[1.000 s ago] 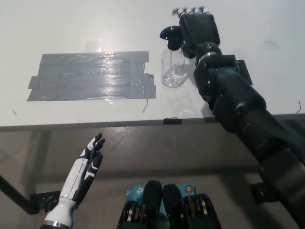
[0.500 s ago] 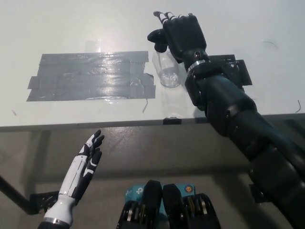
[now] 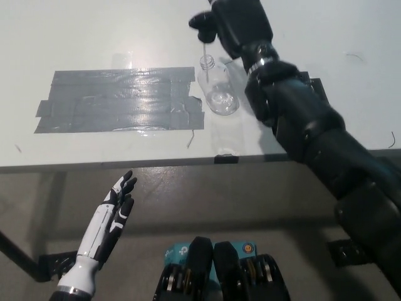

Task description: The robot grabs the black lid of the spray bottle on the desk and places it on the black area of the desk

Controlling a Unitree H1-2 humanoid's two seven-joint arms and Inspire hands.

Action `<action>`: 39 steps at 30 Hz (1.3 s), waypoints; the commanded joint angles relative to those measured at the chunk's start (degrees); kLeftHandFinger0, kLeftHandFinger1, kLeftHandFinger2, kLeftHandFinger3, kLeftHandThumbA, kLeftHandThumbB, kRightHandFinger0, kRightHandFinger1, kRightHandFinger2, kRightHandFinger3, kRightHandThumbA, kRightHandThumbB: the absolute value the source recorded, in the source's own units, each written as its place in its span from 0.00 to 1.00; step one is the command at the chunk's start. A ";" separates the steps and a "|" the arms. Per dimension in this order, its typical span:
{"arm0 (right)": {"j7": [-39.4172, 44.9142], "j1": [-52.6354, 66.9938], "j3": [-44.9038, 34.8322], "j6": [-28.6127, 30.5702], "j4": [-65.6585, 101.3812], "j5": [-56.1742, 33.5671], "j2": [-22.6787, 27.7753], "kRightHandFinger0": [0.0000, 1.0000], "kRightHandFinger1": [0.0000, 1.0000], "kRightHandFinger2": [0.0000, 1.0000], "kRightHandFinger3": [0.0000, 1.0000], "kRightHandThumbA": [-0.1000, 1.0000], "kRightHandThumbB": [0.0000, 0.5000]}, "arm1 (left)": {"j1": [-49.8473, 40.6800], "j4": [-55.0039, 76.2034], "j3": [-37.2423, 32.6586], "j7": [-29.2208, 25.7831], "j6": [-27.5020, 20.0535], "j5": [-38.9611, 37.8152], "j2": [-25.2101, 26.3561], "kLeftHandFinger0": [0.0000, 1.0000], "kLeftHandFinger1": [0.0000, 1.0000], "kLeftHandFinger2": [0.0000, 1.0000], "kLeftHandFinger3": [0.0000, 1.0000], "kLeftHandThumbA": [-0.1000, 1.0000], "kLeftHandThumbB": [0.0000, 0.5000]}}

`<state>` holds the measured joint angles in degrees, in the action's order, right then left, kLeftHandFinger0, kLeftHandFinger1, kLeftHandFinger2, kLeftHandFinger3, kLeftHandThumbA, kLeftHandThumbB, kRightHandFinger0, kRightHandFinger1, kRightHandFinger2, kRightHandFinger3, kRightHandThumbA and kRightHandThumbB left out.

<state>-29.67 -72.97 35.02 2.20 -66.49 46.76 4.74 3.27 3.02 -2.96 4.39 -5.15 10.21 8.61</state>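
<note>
The black lid [image 3: 202,25] is off the spray bottle [image 3: 216,88] and up in the air, held in the fingers of the black right hand [image 3: 235,22] at the far side of the bench [image 3: 94,31]. Its thin dip tube hangs down, and the tip looks to be just at or above the bottle's open neck; I cannot tell if it has fully cleared. The clear bottle stands on the bench just left of the black area [image 3: 119,100], a patch of dark tape. So the grab and the pull look done. What is left is the carry to the right over the black area, the lowering and the release. The white left hand [image 3: 113,213] rests low at the near left, below the bench edge, fingers apart and holding nothing.
</note>
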 commanded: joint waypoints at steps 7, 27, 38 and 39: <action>0.36 -6.07 -3.60 1.70 7.16 -0.96 4.14 0.00 0.40 0.74 0.89 0.00 0.41 | 0.78 0.66 0.23 -0.23 -1.42 -0.29 0.57 1.00 1.00 1.00 1.00 0.98 0.01; 3.17 -1.17 -16.80 0.71 24.14 -4.46 16.08 0.01 0.40 0.71 0.63 0.00 0.42 | 0.03 0.29 1.79 -0.65 -2.17 -0.91 1.26 1.00 1.00 1.00 1.00 1.00 0.00; 4.41 7.14 -24.32 1.02 20.37 -11.66 13.92 0.00 0.29 0.72 0.73 0.00 0.39 | -2.33 0.37 1.95 -1.07 -2.88 -0.67 0.68 1.00 1.00 1.00 1.00 1.00 0.00; 4.74 7.77 -25.09 0.76 19.73 -12.63 13.35 0.00 0.29 0.74 0.75 0.00 0.36 | -2.43 0.38 1.91 -1.21 -3.17 -0.32 0.70 1.00 1.00 1.00 1.00 1.00 0.01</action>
<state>-25.67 -64.89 12.83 2.10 -45.95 39.77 19.56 1.86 1.92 -1.57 4.33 -5.71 9.96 8.93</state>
